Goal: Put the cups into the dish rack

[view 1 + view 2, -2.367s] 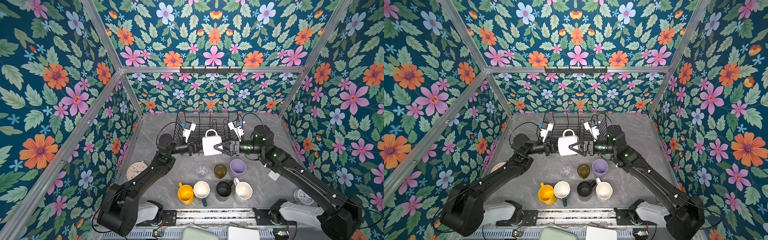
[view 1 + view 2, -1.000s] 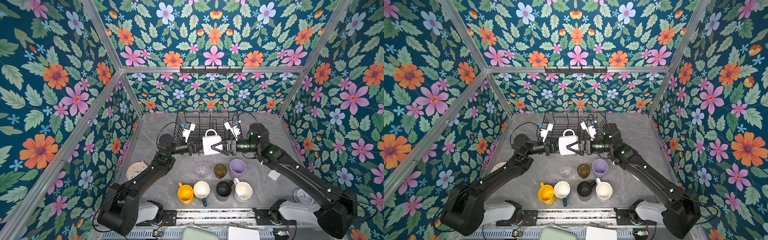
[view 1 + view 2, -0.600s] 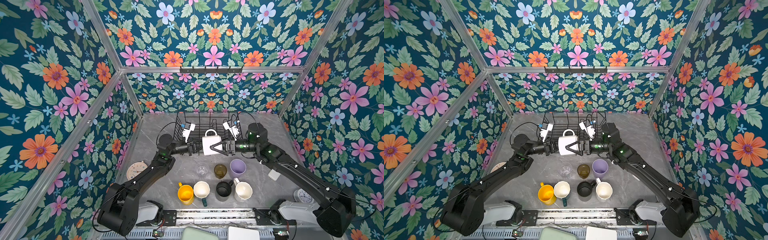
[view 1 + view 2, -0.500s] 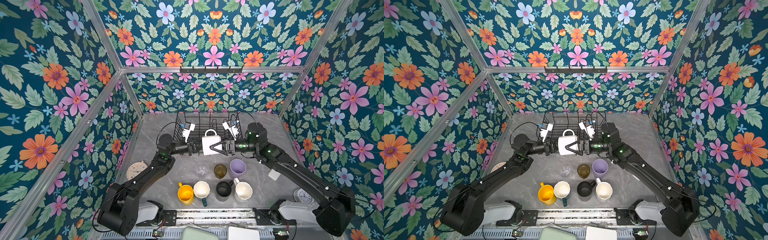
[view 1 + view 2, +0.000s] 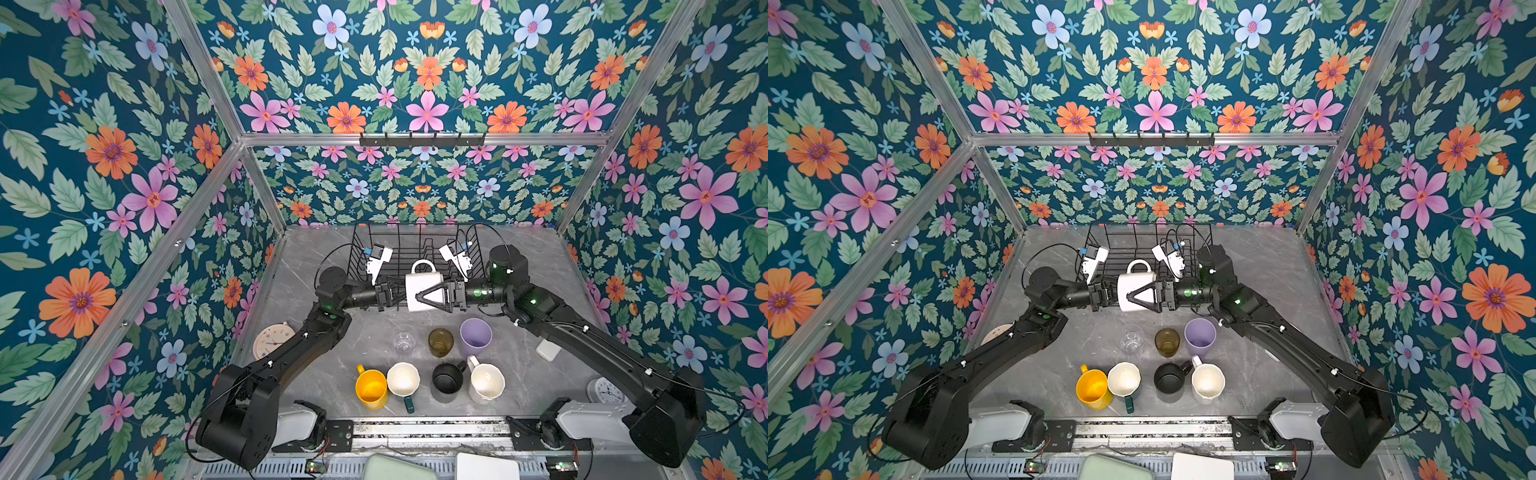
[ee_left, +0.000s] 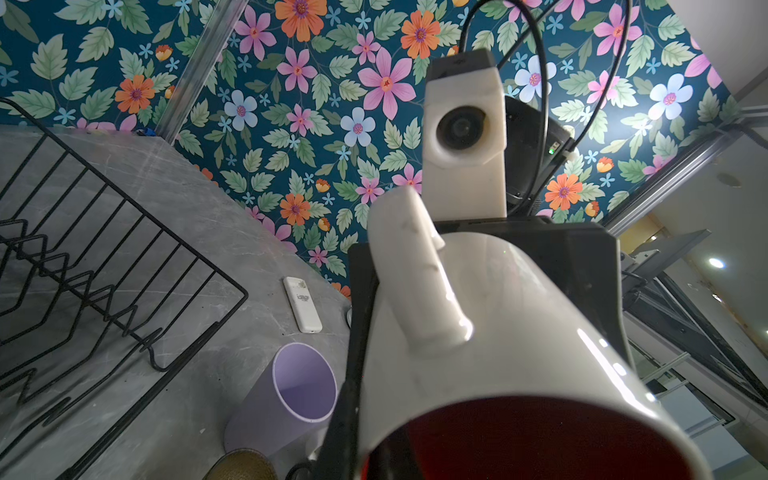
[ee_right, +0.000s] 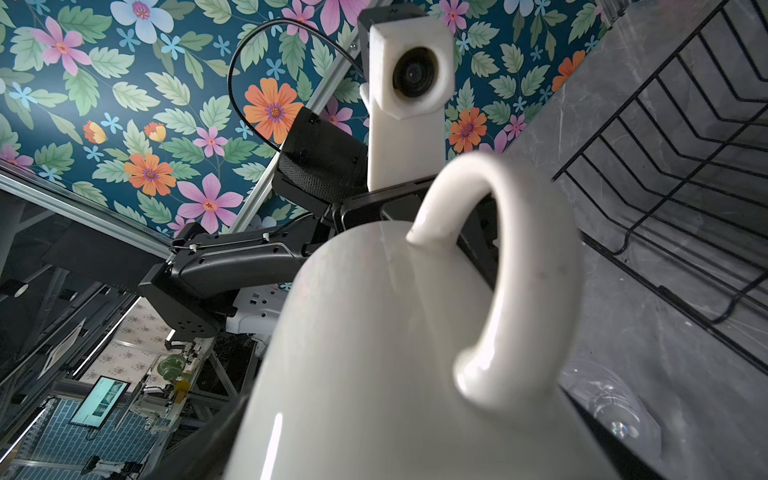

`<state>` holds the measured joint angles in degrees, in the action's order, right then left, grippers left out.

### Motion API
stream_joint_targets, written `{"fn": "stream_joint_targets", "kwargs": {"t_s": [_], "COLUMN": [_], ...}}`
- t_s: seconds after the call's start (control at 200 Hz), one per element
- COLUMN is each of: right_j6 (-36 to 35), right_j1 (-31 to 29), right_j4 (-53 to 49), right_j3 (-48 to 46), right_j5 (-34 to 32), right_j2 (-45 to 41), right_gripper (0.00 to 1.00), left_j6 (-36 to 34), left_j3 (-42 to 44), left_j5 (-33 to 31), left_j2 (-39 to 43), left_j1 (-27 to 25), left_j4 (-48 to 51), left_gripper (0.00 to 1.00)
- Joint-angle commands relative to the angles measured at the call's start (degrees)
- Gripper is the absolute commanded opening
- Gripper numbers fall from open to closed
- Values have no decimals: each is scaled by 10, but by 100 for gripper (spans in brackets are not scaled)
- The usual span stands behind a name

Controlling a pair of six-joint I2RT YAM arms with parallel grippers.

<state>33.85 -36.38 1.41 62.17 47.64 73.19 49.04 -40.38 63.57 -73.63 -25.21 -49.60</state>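
The red-inside white mug [image 5: 422, 286] hangs on its side in the air between the 2 grippers, at the near edge of the black wire dish rack [image 5: 415, 246]. Its handle points toward the rack and its red mouth toward the left arm. The left gripper [image 5: 401, 291] is pressed together on the mug's rim. The right gripper [image 5: 420, 299] is spread wide, with 1 finger on each side of the mug's base end; I cannot tell whether they touch its wall. The other 7 cups stand upright on the grey table [image 5: 540, 251] in 2 rows. Behind are the clear glass [image 5: 404, 340], amber glass [image 5: 440, 341] and lilac tumbler [image 5: 476, 337]. In front are the yellow mug [image 5: 371, 388], dark-green mug [image 5: 402, 380], black mug [image 5: 446, 378] and white mug [image 5: 485, 382].
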Motion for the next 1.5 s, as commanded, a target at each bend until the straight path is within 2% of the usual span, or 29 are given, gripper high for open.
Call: {"fn": "stream_joint_targets", "kwargs": {"t_s": [0.0, 0.11, 0.38, 0.44, 0.51, 0.635, 0.685, 0.81, 0.97, 1.205, 1.365, 1.495], "right_j6": [-17, -19, -27, -26, -26, -13, -14, -14, -16, -16, -22, -37], "right_j1": [-4, -4, -6, -6, -6, -5, -5, -6, -5, -4, 7, 32], "right_j4": [-34, -34, -53, -57, -64, -59, -60, -69, -86, -105, -144, -197], "right_j3": [0, 0, 4, 6, 9, 10, 13, 21, 24, 31, 42, 54], "right_j5": [-21, -18, -30, -32, -38, -50, -55, -59, -77, -94, -113, -135], "right_j2": [6, 7, 7, 6, 7, 1, -3, -13, -27, -43, -63, -82], "right_gripper": [89, 81, 40, 27, 0, 0, 0, 0, 0, 0, 0, 0], "left_j6": [10, 9, -2, -6, -9, -11, -13, -20, -25, -39, -85, -110], "left_j3": [-10, -11, -16, -18, -18, -18, -19, -19, -18, -15, -13, -12], "left_j5": [-7, -4, -4, -6, -7, -10, -11, -13, -19, -32, -72, -112], "left_j2": [1, -2, -1, -1, -1, -1, 0, 2, 6, 14, 38, 58], "left_j1": [-3, -3, -3, -3, -3, -3, -3, -2, 1, 5, 16, 33], "left_j4": [-47, -42, -19, -12, -8, -4, 0, 12, 18, 34, 106, 156], "left_gripper": [0, 0, 0, 0, 0, 0, 3, 15, 40, 64, 75, 79]}}
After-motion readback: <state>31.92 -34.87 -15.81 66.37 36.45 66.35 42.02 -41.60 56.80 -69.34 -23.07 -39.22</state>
